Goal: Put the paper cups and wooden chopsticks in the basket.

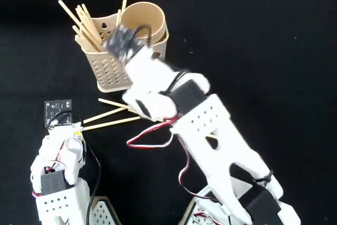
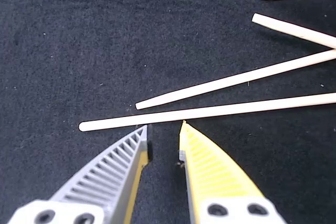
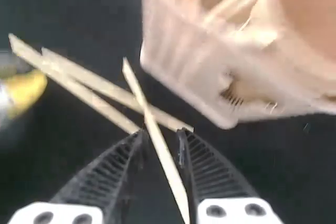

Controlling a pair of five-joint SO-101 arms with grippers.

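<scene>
Right fingers were partly open and holding nothing, just beside the basket (paper cups and more sticks stood inside it). Left fingers were slightly parted and grasped nothing, tips just short of three loose chopsticks on the bench.

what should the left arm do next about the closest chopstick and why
Probably roll the left gripper so its jaws sit across the nearest chopstick. It is open, holding nothing, tips just short of that stick, but the gap runs along the stick's length, so closing now would likely miss it.
</scene>
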